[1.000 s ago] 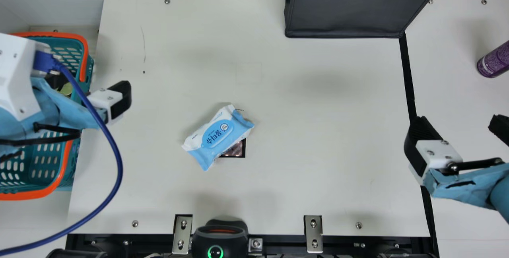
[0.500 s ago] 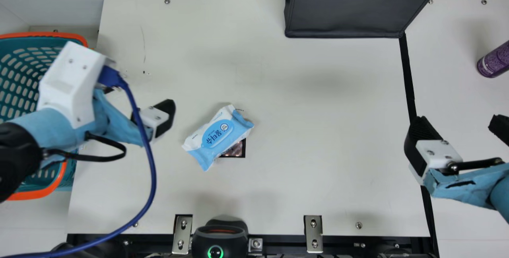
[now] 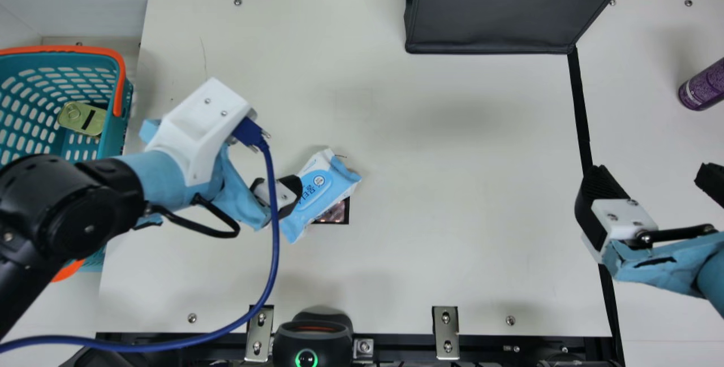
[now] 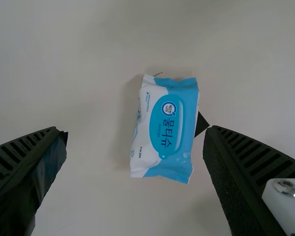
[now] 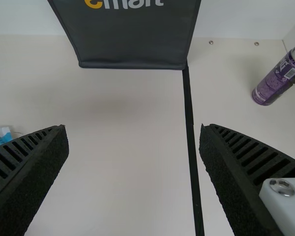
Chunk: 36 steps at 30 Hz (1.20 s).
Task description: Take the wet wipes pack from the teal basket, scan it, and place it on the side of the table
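My left gripper (image 3: 288,186) is above the left end of the wipes pack (image 3: 325,183) in the main view, partly covering it. In the left wrist view the pack (image 4: 167,128) lies flat on the table, farther off between the wide-apart fingers of my left gripper (image 4: 135,135), which touch nothing. The teal basket (image 3: 116,129) stands at the main view's left. Over the table's right part my right gripper (image 3: 650,177) is open; in the right wrist view my right gripper (image 5: 132,130) has nothing between its fingers.
A dark shopping bag (image 3: 492,22) stands at the back. A purple can (image 3: 702,87) is at the far right. The basket holds a green-gold tin (image 3: 82,118). A black scanner (image 3: 314,339) sits at the front edge, and a dark square (image 3: 335,213) lies partly under the pack.
My left arm has moved right from over the basket to the wipes pack, bringing its blue cable along. The pack and my right arm have kept still.
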Each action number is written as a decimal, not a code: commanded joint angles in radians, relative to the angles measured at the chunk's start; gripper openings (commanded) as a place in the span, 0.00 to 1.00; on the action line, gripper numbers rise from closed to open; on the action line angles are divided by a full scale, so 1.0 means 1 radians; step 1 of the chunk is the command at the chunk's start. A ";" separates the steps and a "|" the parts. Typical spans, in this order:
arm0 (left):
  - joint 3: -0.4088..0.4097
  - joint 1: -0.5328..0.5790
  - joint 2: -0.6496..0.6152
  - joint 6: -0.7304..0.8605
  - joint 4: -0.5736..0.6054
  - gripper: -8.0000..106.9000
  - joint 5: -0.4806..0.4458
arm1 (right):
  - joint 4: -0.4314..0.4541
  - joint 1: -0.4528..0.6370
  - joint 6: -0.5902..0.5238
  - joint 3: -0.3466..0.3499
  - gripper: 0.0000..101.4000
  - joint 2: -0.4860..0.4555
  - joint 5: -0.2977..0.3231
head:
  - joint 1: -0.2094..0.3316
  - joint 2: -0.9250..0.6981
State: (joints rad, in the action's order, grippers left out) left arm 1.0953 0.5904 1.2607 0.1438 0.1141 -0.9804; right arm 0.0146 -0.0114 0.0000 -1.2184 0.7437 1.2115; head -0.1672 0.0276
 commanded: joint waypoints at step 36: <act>-0.003 0.103 0.221 0.036 0.027 0.00 0.012 | 0.000 0.000 0.000 0.000 0.94 0.000 0.000 | 0.029 0.000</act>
State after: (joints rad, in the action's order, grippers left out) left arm 1.0931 0.6917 1.4763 0.1826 0.1417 -0.9712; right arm 0.0146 -0.0114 0.0000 -1.2184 0.7437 1.2115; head -0.1672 0.0276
